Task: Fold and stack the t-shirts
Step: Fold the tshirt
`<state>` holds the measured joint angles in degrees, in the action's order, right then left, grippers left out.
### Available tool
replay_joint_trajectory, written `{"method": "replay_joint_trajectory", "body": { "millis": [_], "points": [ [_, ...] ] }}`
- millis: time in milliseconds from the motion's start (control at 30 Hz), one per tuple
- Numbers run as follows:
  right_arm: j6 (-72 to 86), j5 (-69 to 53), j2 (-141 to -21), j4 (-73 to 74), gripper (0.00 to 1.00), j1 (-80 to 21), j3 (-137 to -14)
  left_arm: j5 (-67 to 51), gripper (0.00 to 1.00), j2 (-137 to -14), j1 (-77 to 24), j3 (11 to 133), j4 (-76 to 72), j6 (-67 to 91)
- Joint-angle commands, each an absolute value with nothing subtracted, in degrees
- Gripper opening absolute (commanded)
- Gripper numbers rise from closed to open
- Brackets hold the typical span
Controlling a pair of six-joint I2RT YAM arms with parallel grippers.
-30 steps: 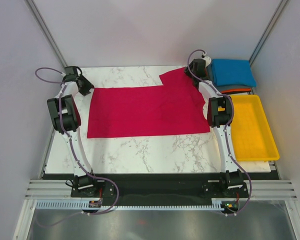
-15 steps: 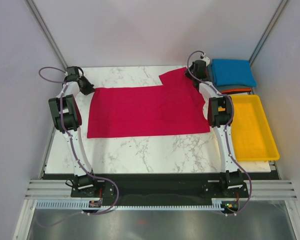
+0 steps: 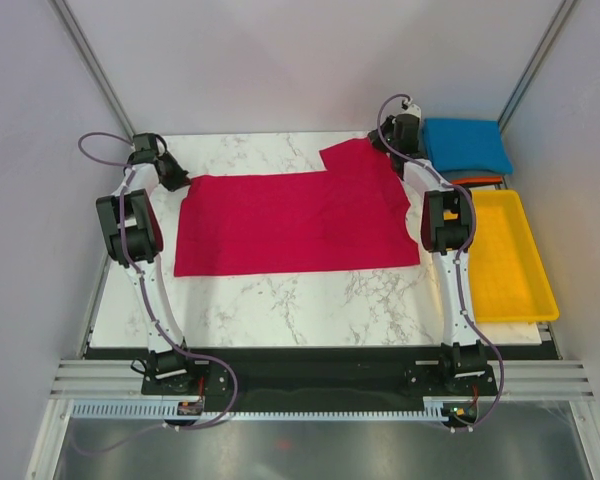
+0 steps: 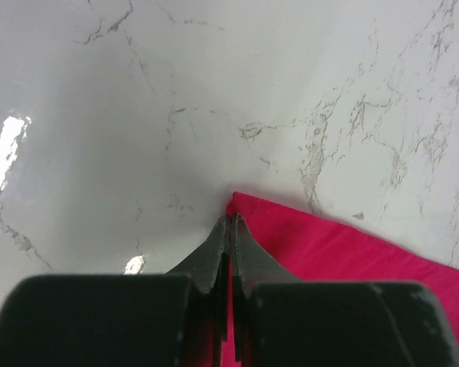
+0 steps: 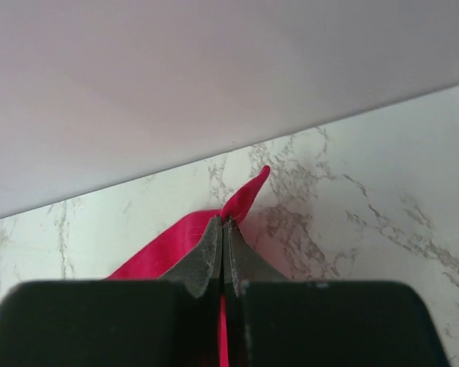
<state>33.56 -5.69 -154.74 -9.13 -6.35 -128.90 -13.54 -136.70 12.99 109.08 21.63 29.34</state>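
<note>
Top external view showed the marble table [image 3: 310, 300] with a yellow tray [image 3: 510, 265] at its right edge and, just behind the tray, a folded blue t-shirt [image 3: 467, 145] on a stack with an orange edge [image 3: 477, 181] showing below it; the right arm's links stood just beside tray and stack. The crimson t-shirt [image 3: 290, 220] lay spread flat across the table's middle, one sleeve reaching toward the far right. The left gripper [image 4: 229, 222] was clenched on its far-left corner at the table surface, and the right gripper [image 5: 223, 223] was pinched on the far-right sleeve, a red tip poking past its fingertips.
</note>
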Motion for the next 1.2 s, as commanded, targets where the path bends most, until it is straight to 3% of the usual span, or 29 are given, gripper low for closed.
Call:
{"method": "replay_joint_trajectory", "body": {
  "millis": [0,1167],
  "points": [
    [30.8,-7.8,-148.3,-12.1,0.00,-6.2,-127.9,-14.0,0.02,-130.7,12.7,108.2,22.1,26.9],
    [25.7,-12.9,-120.5,-20.5,0.00,-3.1,-89.7,-16.3,0.02,-117.2,16.4,90.6,18.2,26.0]
  ]
}}
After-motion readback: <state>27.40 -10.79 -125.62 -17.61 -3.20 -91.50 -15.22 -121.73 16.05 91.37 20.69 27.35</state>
